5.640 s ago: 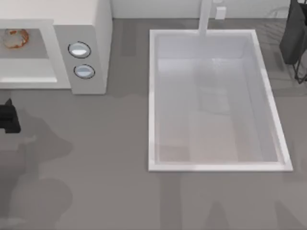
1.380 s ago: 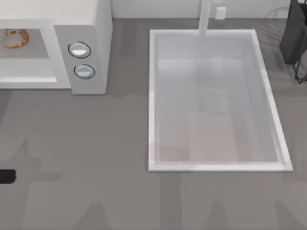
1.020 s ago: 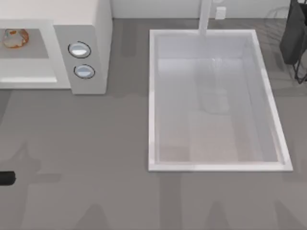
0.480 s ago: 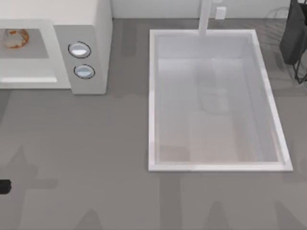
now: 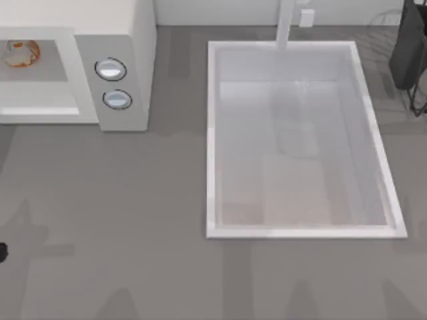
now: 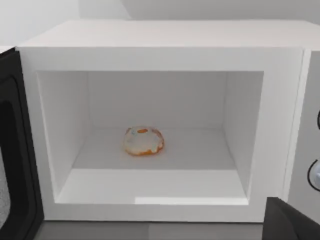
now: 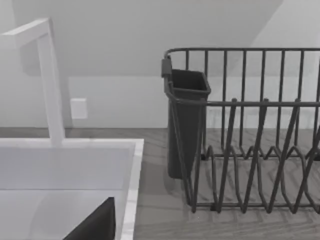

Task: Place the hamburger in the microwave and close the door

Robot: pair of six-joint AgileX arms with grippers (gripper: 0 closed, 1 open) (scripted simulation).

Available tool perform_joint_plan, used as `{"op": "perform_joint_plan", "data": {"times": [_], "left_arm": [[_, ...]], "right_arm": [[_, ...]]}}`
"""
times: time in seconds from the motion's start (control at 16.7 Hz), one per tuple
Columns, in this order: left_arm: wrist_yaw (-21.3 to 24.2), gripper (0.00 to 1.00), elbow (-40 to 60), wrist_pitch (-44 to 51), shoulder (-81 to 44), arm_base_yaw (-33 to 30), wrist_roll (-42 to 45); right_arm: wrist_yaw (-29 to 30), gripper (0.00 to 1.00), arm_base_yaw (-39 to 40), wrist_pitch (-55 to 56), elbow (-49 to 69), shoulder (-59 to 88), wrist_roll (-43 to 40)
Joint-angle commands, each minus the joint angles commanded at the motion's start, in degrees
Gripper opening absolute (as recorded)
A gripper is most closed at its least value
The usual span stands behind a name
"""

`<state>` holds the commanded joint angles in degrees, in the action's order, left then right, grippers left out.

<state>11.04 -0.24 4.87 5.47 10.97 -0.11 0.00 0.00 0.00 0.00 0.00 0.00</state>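
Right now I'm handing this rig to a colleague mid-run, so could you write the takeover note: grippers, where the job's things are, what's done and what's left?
Left gripper: a dark tip at the top view's left edge, on the near side of the table; cannot tell whether it is open.
Small round orange-brown and whitish hamburger: lying on the floor of the large white boxy microwave, toward the back of the cavity, nothing touching it.
Dark-framed door: swung open at the side of the cavity.
Done: hamburger placed inside.
Left: swing the door shut.
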Motion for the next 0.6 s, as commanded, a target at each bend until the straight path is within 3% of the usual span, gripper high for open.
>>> {"op": "perform_joint_plan", "data": {"times": [0.24,0.6], "left_arm": [[5.68,0.0,-0.51,-6.34,-5.83,5.69,0.06],[5.97,0.0,-0.38,-6.75,-6.18,5.98,0.1]], "right_arm": [[0.0,1.0,0.0,0.0,0.0,0.0,0.0],[0.0,1.0,0.0,0.0,0.0,0.0,0.0]]}}
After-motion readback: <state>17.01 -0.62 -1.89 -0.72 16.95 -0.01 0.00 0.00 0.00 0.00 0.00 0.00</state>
